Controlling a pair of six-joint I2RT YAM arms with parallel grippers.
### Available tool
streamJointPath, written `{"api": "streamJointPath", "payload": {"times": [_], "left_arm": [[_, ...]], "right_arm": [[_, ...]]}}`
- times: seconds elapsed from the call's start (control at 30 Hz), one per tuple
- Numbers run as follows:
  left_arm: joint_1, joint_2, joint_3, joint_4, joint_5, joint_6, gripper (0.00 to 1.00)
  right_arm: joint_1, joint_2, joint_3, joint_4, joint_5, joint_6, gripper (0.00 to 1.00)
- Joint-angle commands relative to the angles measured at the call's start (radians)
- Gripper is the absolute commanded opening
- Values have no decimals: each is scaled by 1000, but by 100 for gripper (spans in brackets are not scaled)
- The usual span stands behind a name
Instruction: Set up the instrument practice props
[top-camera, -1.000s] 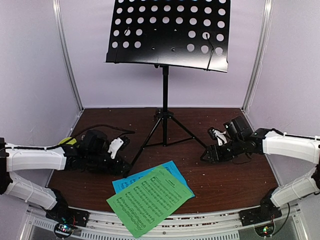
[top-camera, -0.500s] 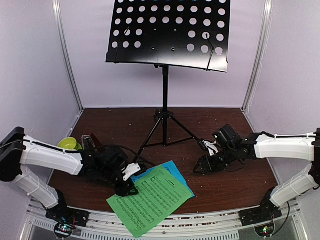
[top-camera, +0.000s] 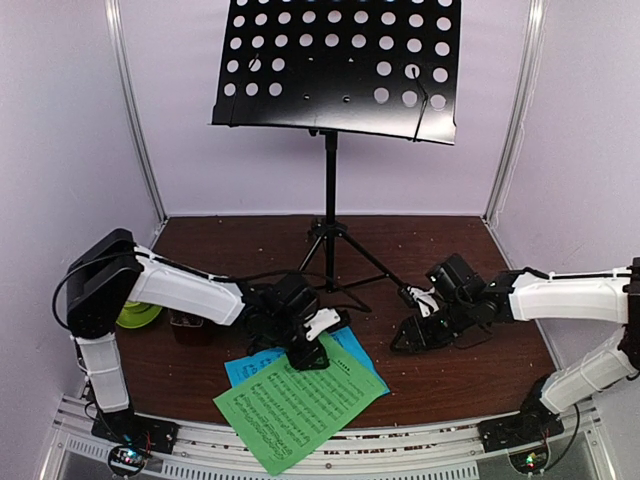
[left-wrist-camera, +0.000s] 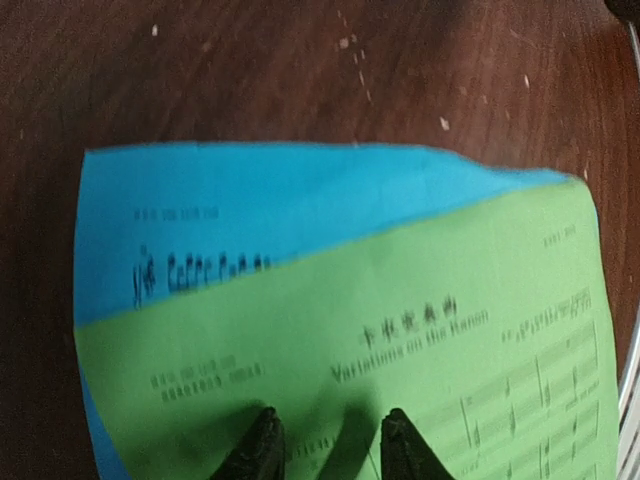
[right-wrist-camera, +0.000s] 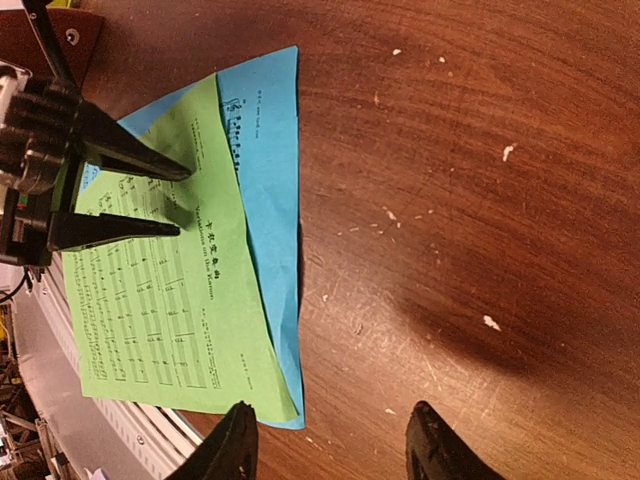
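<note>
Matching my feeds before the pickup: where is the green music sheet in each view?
Top external: green sheet lies low centre, near the table's front edge.
Left wrist: green sheet fills the lower right, with the left end effector over it.
Right wrist: green sheet is on the left side.
Shared landmark: the blue sheet showing from under it in all three.

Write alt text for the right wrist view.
A green sheet of music lies askew on a blue sheet on the dark wooden table. The left gripper, fingers apart, points at the green sheet's title; the right gripper, open, hovers beside the sheets.
</note>
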Motion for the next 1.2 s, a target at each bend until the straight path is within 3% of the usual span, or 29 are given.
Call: {"api": "streamJointPath", "payload": {"times": [0.0, 0.17, 0.4, 0.47, 0.5, 0.57, 0.6, 0.9, 1.17], "left_arm": [[0, 125, 144, 18, 18, 18, 35], [3, 157, 271, -39, 15, 84, 39], [3, -216, -58, -54, -43, 257, 57], [3, -313, -131, -142, -71, 343, 71], [3, -359, -173, -154, -85, 370, 73], [-6, -427, -227, -182, -91, 416, 95], [-27, -460, -243, -189, -120, 438, 97], [-126, -523, -333, -304, -275, 643, 98], [-178, -370, -301, -227, -362, 623, 98]], "right_arm": [[-14, -62, -30, -26, 29, 0, 51], [-14, -69, -36, -25, 19, 2, 50], [5, -57, -15, 9, 1, -5, 51], [18, -32, 1, 15, -10, -16, 51], [29, -9, 15, 13, -14, -25, 51], [52, 26, 49, 0, -15, -41, 51], [65, 45, 66, -4, -13, -46, 51], [92, 136, 110, 45, -50, -19, 52], [93, 147, 101, 42, -52, -21, 54]]}}
